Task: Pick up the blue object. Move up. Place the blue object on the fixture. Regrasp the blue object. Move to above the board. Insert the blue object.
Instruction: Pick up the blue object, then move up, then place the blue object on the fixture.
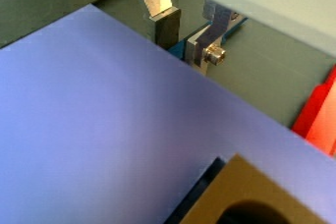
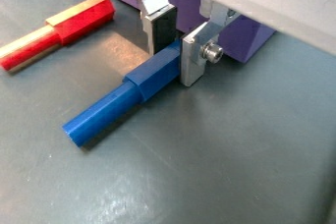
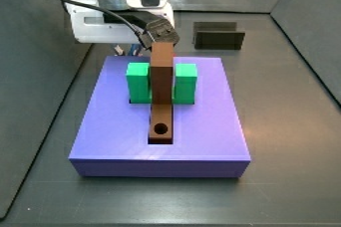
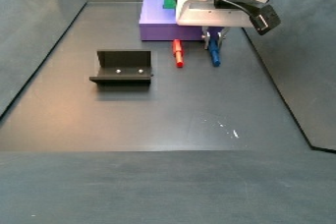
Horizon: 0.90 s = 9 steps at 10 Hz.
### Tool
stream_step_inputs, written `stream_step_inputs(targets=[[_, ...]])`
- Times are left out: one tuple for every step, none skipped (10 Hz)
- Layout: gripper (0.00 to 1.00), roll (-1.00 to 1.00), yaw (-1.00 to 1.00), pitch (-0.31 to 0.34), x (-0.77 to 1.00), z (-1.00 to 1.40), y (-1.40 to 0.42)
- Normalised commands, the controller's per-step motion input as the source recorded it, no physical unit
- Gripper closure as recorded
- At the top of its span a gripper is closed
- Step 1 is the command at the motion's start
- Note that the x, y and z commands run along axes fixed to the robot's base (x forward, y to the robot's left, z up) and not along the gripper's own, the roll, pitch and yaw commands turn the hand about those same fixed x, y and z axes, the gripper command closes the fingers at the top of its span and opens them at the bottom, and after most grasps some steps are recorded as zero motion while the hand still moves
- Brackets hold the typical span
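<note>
Here the claw [image 2: 175, 46] is lowered to the worktop [image 2: 237, 159] just beside the purple board [image 4: 168, 24], its fingers set on either side of the blue peg [image 2: 125, 100], which lies flat near a red peg [image 2: 33, 43]. The dark fixture [image 4: 121, 68] is seen well apart.

Gripper [image 2: 175, 43] straddles the blue object [image 2: 121, 103] — just beside the board [image 4: 160, 24].

Big flat lavender-purple board [image 3: 120, 131] fills the middle, long brown bar [image 3: 162, 97] between two green blocks [image 3: 139, 82]; gripper [image 3: 140, 47] sits upper left behind it, dark fixture [image 3: 220, 36] upper right.
</note>
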Motion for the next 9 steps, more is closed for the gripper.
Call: stream_step_inputs(targets=[[1.0,0.0,0.0,0.0,0.0,0.0,0.0],[1.0,0.0,0.0,0.0,0.0,0.0,0.0],[1.0,0.0,0.0,0.0,0.0,0.0,0.0],[1.0,0.0,0.0,0.0,0.0,0.83,0.0],[1.0,0.01,0.07,0.023,0.02,0.81,0.04],[1.0,-0.03,0.06,0.083,0.0,0.52,0.01],[1.0,-0.06,0.04,0.087,0.02,0.33,0.0],[1.0,0.13,0.0,-0.046,-0.06,0.0,-0.12],[1.0,-0.06,-0.15,0.0,0.0,-0.04,0.01]])
